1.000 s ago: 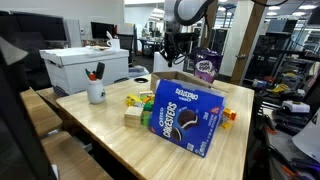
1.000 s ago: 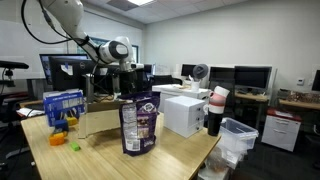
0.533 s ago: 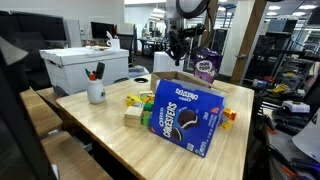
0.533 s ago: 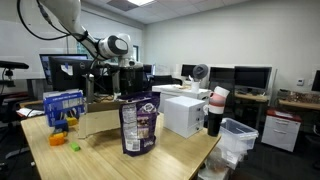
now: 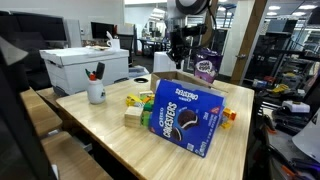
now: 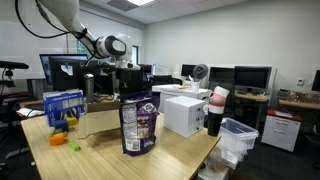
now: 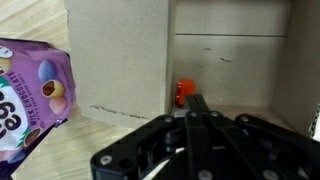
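Office desks and monitors ring the wooden table (image 5: 95,135) you are working over. Your gripper (image 7: 193,102) is closed, fingers pressed together with nothing between them, and it hangs above the open cardboard box (image 7: 120,55), clear of its rim in both exterior views.

Directly beneath the fingertips, in the wrist view, a small red block (image 7: 184,92) lies on the box floor at the foot of a cardboard wall. It is apart from the gripper and rests on its own.

Just outside the box, to one side of the gripper, stands a purple candy bag (image 7: 35,85), upright on the table. Further out, a blue cookie box (image 5: 185,115) leans in front of the cardboard box, with yellow blocks (image 5: 133,102) beside it and a mug (image 5: 96,92) of pens well apart.

By my judgement, the red block counts as placed and let go. The yellow blocks lie out on the table, untouched.
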`<state>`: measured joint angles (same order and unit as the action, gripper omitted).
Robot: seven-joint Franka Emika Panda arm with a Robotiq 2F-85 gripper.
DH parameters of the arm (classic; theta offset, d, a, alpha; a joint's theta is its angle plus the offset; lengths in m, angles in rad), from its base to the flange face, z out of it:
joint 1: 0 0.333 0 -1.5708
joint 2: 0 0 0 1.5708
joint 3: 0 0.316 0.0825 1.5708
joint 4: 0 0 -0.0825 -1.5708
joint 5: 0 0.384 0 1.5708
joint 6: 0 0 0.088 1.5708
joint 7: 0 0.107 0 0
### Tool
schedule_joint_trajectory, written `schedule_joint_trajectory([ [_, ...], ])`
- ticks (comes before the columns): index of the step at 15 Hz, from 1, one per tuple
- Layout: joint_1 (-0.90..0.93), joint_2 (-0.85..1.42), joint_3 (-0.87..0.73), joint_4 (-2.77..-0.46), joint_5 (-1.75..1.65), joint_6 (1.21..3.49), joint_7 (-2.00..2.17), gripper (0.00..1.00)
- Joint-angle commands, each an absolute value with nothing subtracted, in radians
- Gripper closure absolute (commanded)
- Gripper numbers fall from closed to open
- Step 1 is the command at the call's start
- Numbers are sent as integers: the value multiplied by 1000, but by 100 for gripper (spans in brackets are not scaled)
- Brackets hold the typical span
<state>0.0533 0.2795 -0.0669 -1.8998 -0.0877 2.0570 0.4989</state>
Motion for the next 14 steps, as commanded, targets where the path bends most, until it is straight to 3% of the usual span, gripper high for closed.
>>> schedule_joint_trajectory([
  [1, 31, 177, -62, -1990, -76, 2080, 388, 71],
  [13, -30, -37, -71, -2098, -11, 1933, 265, 4],
  [14, -32, -46, -71, -2102, -11, 1929, 268, 2],
])
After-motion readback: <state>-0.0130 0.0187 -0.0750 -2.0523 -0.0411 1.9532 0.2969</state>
